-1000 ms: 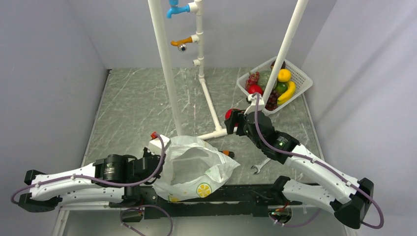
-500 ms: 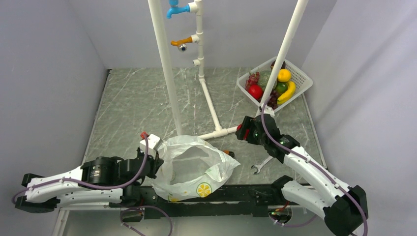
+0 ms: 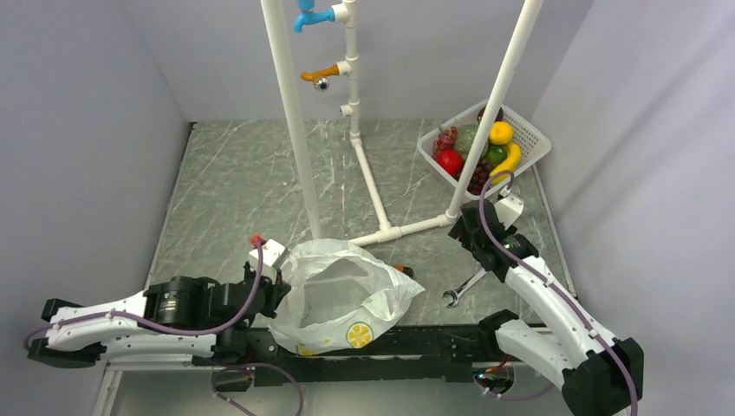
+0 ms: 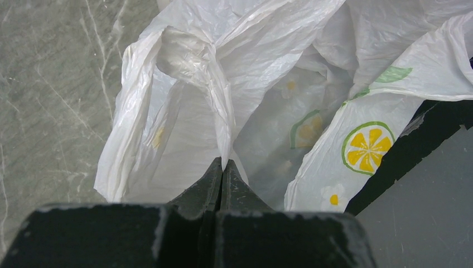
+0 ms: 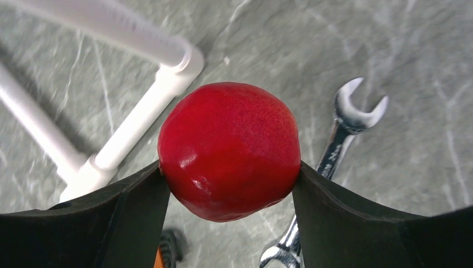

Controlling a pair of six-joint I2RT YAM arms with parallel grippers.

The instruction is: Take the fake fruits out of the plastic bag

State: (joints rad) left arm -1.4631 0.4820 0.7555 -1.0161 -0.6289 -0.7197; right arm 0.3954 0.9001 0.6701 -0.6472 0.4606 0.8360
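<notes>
Grasping a red apple (image 5: 228,148) in the right tool (image 5: 228,167) over the tabletop (image 3: 234,191) beside the wrench (image 5: 340,139), well clear of the plastic bag (image 3: 347,299), with the basket (image 3: 530,130) near and straight ahead; left tool (image 4: 222,167) clenched on the bag's rim.

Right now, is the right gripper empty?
No, the right gripper is clamped on a red apple, with one finger pressing on each side of it.

I'm seeing the plastic bag (image 3: 342,299) slumping open on the desk (image 3: 234,191); a glossy red apple (image 5: 228,151) is sitting between the right jaws.
</notes>
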